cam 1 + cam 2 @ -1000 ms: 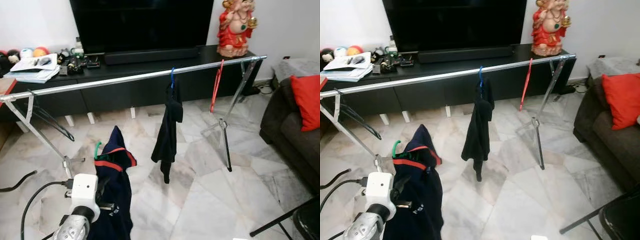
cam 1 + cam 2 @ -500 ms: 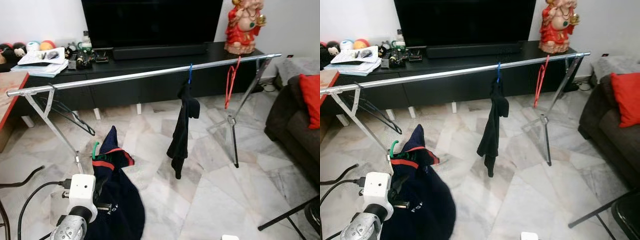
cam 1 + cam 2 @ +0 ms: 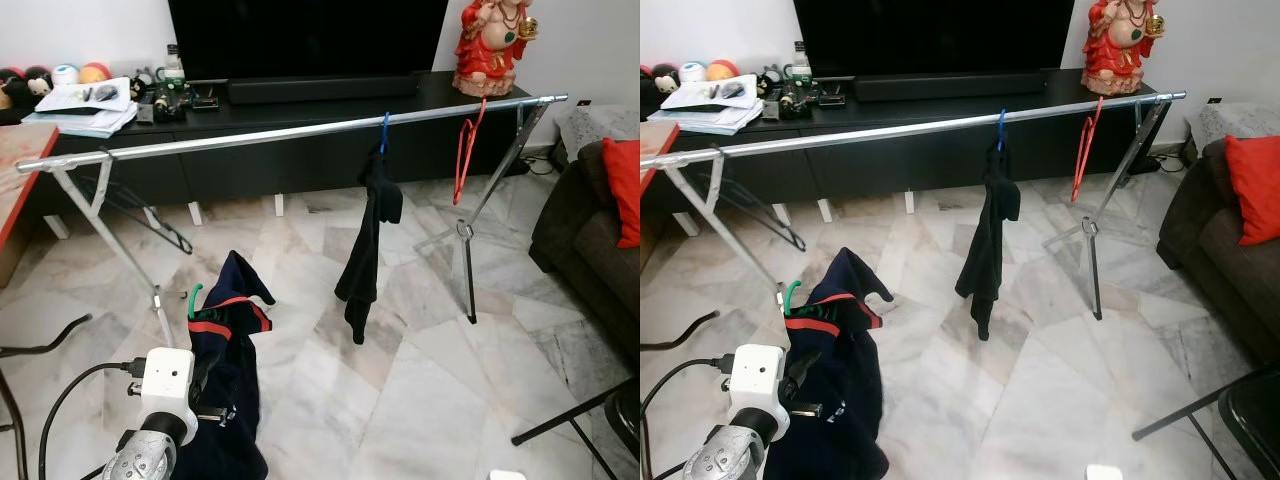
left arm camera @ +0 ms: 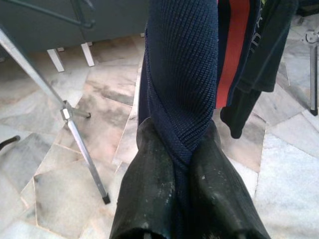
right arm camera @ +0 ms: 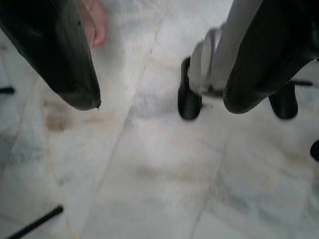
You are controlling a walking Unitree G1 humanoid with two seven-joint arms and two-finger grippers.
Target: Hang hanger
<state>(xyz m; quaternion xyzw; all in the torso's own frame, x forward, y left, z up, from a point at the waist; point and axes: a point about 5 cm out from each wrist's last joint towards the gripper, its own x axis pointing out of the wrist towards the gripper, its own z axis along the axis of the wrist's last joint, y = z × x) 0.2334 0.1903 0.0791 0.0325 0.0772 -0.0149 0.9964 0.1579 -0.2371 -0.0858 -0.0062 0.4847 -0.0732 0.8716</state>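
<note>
The left tool [image 4: 180, 159] is clamped on a navy garment [image 3: 228, 375] with a green hanger [image 3: 192, 298], low before the rail [image 3: 290, 133]. The right tool [image 5: 159, 97] hangs spread wide over the marble floor [image 5: 149, 174].

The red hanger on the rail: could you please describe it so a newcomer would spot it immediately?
Find the long silver clothes rail in front of the black TV cabinet. Near its right end, beside the folding leg, hangs the red hanger. It is bare, unlike the blue hanger, which carries a black garment.
</note>
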